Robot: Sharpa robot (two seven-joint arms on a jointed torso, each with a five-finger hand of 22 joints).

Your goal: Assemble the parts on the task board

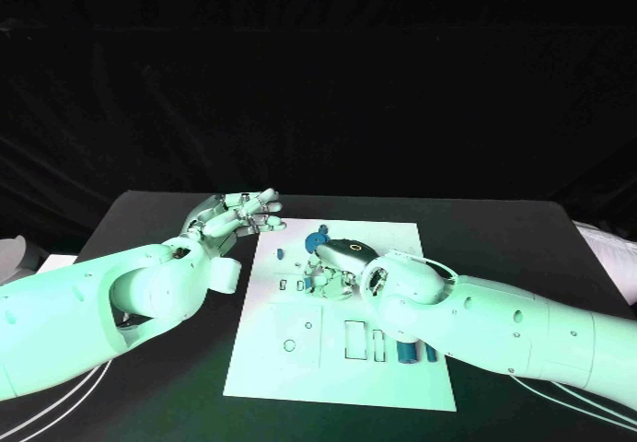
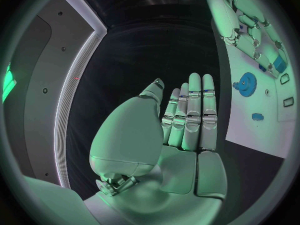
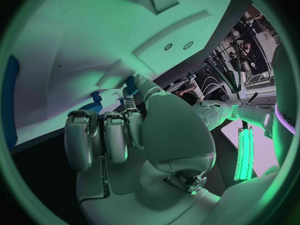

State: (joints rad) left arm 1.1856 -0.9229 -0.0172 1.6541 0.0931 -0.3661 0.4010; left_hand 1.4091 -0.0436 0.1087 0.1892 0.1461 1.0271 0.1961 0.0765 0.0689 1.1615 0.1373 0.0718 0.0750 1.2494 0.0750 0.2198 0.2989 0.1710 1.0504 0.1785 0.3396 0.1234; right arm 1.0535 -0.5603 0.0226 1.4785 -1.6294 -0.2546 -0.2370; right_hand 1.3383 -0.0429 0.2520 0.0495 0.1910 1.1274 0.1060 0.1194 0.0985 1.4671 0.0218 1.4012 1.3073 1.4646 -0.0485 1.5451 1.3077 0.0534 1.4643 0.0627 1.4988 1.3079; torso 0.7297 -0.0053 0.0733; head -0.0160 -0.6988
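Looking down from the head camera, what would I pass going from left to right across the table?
Left hand with fingers apart and empty → blue gear on the white task board → right hand → blue parts standing in the board.

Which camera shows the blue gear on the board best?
The left wrist view: the blue gear sits unobstructed on the task board, teeth visible. In the head view the right hand partly covers it. The right wrist view gives no gear I can identify.
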